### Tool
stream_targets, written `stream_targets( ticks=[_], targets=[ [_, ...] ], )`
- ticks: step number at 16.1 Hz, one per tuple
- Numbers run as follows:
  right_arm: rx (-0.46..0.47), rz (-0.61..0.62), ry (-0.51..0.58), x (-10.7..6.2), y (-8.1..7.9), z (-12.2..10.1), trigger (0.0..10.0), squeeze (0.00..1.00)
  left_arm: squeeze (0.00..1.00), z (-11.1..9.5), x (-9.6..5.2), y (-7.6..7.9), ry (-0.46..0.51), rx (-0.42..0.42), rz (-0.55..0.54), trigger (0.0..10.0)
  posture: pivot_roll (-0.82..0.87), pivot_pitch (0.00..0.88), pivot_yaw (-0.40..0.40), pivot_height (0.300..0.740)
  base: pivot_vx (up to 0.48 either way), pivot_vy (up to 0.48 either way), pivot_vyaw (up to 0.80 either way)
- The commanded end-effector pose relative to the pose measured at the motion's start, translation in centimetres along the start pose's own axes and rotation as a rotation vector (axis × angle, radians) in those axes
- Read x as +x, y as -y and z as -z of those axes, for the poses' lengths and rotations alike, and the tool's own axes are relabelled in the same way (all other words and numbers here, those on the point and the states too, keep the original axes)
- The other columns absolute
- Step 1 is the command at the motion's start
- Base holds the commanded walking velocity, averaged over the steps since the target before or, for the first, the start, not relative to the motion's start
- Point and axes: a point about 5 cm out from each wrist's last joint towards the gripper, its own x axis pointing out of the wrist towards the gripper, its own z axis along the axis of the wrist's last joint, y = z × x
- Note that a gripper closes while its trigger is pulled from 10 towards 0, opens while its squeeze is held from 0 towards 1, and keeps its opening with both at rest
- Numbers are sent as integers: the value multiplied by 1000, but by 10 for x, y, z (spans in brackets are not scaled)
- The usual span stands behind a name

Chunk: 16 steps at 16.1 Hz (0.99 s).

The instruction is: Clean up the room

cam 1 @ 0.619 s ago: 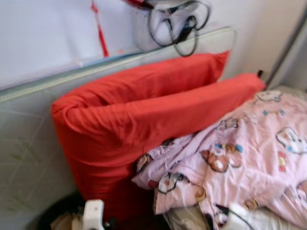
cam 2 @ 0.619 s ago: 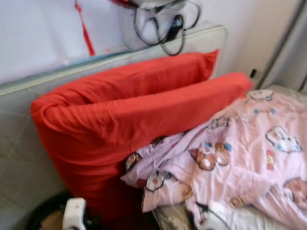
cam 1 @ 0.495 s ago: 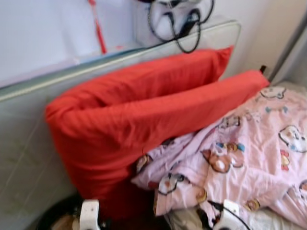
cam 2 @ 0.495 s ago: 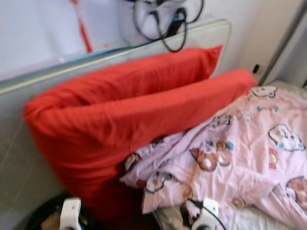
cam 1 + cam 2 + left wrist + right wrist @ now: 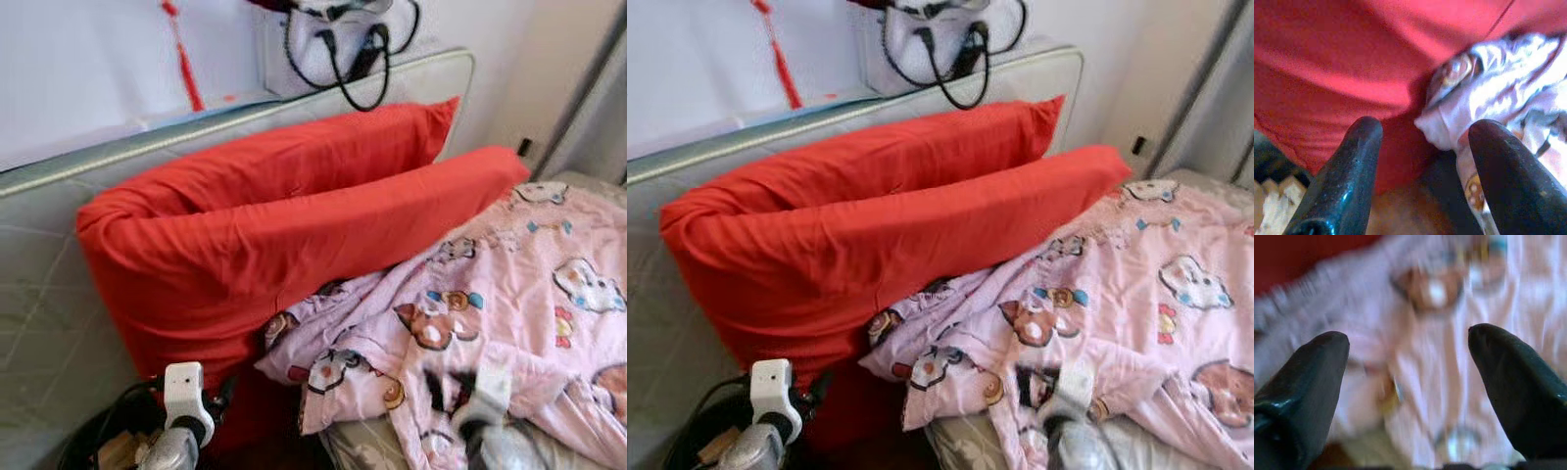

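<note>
One folded red pillow (image 5: 294, 215) propped against a grey headboard (image 5: 59, 294) on the left, with a pink cartoon-print quilt (image 5: 490, 313) crumpled on the bed to the right, its near-left corner touching the pillow. Left gripper (image 5: 1422, 142) low at near left, fingers spread wide and empty, aimed at the spot where quilt meets pillow. Right gripper (image 5: 1408, 347) near centre-right just above the quilt, fingers wide apart, holding nothing.

I hold both arms raised low in front; left gripper (image 5: 1422, 132) fingers spread; right gripper (image 5: 1408, 345) fingers spread.
</note>
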Motion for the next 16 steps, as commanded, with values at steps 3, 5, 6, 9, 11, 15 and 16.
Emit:
stream_targets(
  ticks=[3, 5, 6, 9, 11, 15, 16],
  targets=[
    [6, -2, 2, -4, 3, 5, 10000, 0, 0, -26, 3, 8, 160, 11, 23, 10000, 129, 0, -26, 740, 0, 0, 0],
    [-7, 3, -32, -5, 3, 10, 10000, 0, 0, -32, 6, 12, 183, 18, 31, 10000, 141, 0, -26, 740, 0, 0, 0],
    [-14, 0, -67, -5, -1, 14, 10000, 0, 0, -34, 9, 13, 186, 18, 32, 10000, 140, 0, -25, 740, 0, 0, 0],
    [-8, -26, -65, -3, -10, 15, 10000, 0, 0, -38, 8, 15, 190, 23, 39, 10000, 135, 0, -15, 705, 0, 0, 0],
    [1, -31, -55, -2, -12, 13, 10000, 0, 0, -40, 8, 15, 191, 25, 38, 10000, 141, 0, -13, 690, 0, 0, 0],
    [13, -31, -40, 0, -15, 11, 10000, 0, 0, -41, 7, 13, 188, 24, 31, 10000, 146, 0, -10, 690, 0, 0, 0],
    [13, -32, -41, 0, -16, 11, 10000, 0, 0, -41, 7, 13, 188, 22, 32, 10000, 147, 3, -11, 690, 0, 0, 0]
  ],
)
